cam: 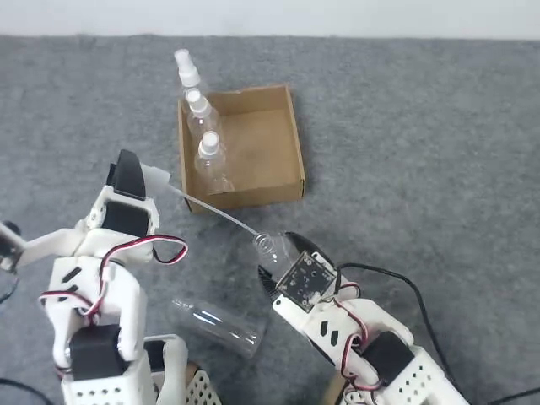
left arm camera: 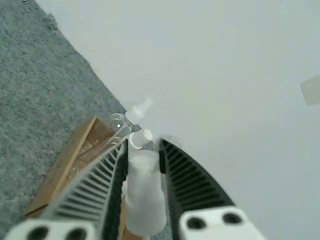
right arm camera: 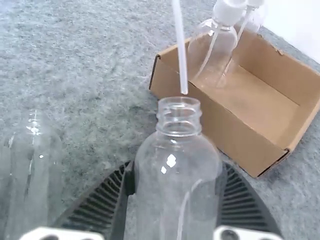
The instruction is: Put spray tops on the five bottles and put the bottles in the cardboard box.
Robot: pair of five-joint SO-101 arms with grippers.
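Left gripper (left arm camera: 143, 146) clamped on spray top (left arm camera: 144, 192); right gripper (right arm camera: 176, 175) clamped on bottle (right arm camera: 179, 125) body. Bottle likely light, slick, thin-walled: hold mid-body. Tube (right arm camera: 179, 50) bendy, tip just above neck

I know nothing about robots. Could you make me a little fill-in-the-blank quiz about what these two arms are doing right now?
1. The left gripper is shut on a ___.
2. The right gripper is shut on an open ___.
3. The capped bottles at the box number ___.
4. The spare bottle between the arms lies on its ___.
Missing: spray top; bottle; three; side.
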